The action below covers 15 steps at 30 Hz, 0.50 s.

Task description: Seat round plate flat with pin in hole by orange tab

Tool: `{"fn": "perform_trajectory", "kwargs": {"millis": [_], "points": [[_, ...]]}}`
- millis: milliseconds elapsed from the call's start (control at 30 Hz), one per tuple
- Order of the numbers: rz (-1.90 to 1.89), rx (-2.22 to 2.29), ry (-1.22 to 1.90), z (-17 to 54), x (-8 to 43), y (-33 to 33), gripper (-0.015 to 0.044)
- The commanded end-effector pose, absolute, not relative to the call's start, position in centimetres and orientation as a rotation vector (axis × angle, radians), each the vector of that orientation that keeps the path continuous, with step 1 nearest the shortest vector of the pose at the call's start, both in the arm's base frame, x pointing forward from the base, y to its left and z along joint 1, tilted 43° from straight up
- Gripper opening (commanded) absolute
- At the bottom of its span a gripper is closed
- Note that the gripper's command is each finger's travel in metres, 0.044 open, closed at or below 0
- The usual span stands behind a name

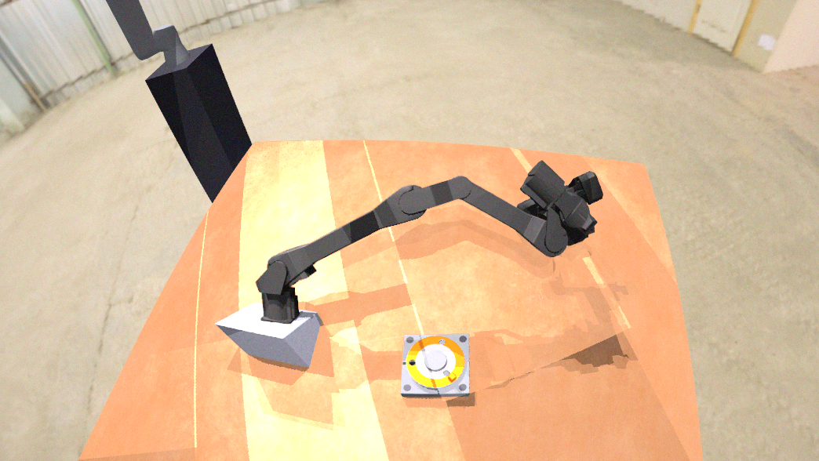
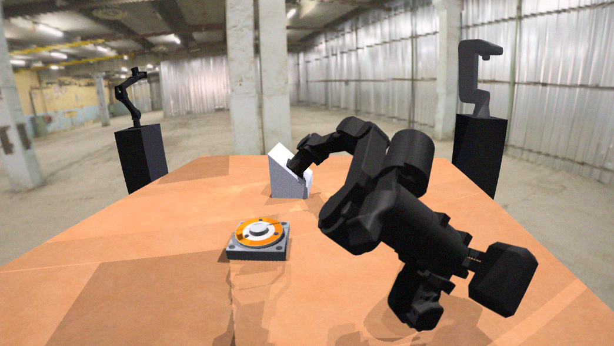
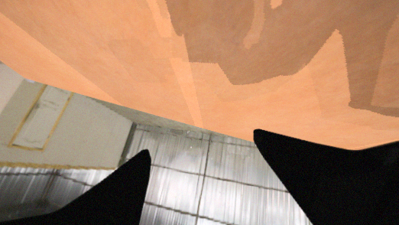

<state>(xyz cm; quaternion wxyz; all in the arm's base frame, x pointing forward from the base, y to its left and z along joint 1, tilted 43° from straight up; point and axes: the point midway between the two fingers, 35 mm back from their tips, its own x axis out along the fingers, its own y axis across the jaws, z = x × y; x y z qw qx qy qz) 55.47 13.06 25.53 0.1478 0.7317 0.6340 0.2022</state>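
Note:
The round plate (image 1: 456,350) (image 2: 274,239), an orange-yellow ring with a white middle, sits around the round post (image 1: 435,360) (image 2: 259,228) on the grey square base (image 1: 418,390) (image 2: 257,255). It stands slightly proud of the base in the exterior view. The orange tab (image 1: 453,378) (image 2: 239,236) and its hole (image 1: 446,373) (image 2: 246,236) are on the side away from the arm's mount and toward the top camera. The pin is hidden. My gripper (image 2: 461,296) (image 3: 202,144) is open and empty, high above the table and well away from the plate, touching nothing.
The arm's grey wedge mount (image 1: 297,343) (image 2: 287,182) stands on the orange table (image 1: 504,423) (image 2: 142,300). The arm arches above the table beside the base. Two dark pedestals (image 2: 142,154) (image 2: 479,150) stand beyond the table, each carrying another arm.

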Motion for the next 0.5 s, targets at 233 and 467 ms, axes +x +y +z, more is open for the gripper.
{"fn": "perform_trajectory", "kwargs": {"millis": [233, 467], "points": [[-0.47, 3.066, 2.011, 22.0, 60.5, 5.3, 0.019], [-1.184, 3.496, 1.86, 18.6, 61.6, 1.2, 0.0006]]}}
